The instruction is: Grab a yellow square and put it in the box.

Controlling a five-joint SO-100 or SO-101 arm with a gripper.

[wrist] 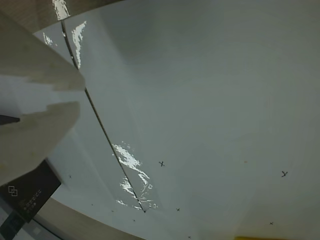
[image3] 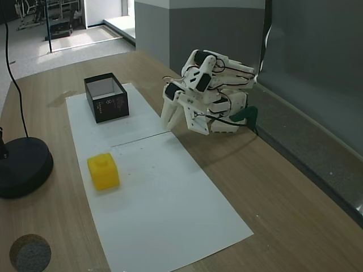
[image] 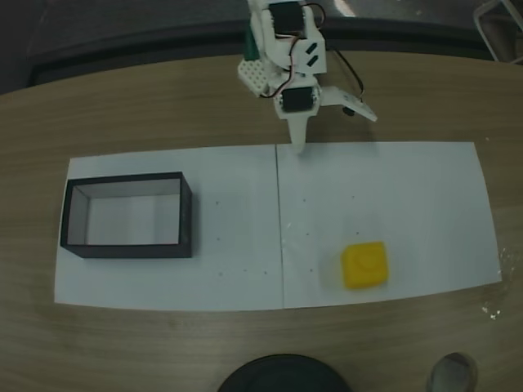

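Note:
The yellow square (image: pixel 365 265) (image3: pixel 103 170) lies on the white paper, toward the right in a fixed view; a thin yellow sliver of it (wrist: pixel 260 238) shows at the bottom edge of the wrist view. The box (image: pixel 127 214) (image3: pixel 106 97), black-walled with a white bottom, stands at the paper's other end and holds nothing; its dark labelled wall (wrist: pixel 30 192) shows low on the left in the wrist view. My gripper (image: pixel 298 145) (wrist: pixel 79 95) (image3: pixel 172 119) hangs over the paper's far edge, folded back near the arm's base. Its fingertips are nearly together with nothing between them, well away from cube and box.
Two white paper sheets (image: pixel 392 196) meet at a dark seam on the wooden table. A black round base (image: pixel 282 374) (image3: pixel 20 167) stands at the near edge, with a grey round spot (image: pixel 452 371) beside it. A grey wall runs behind the arm.

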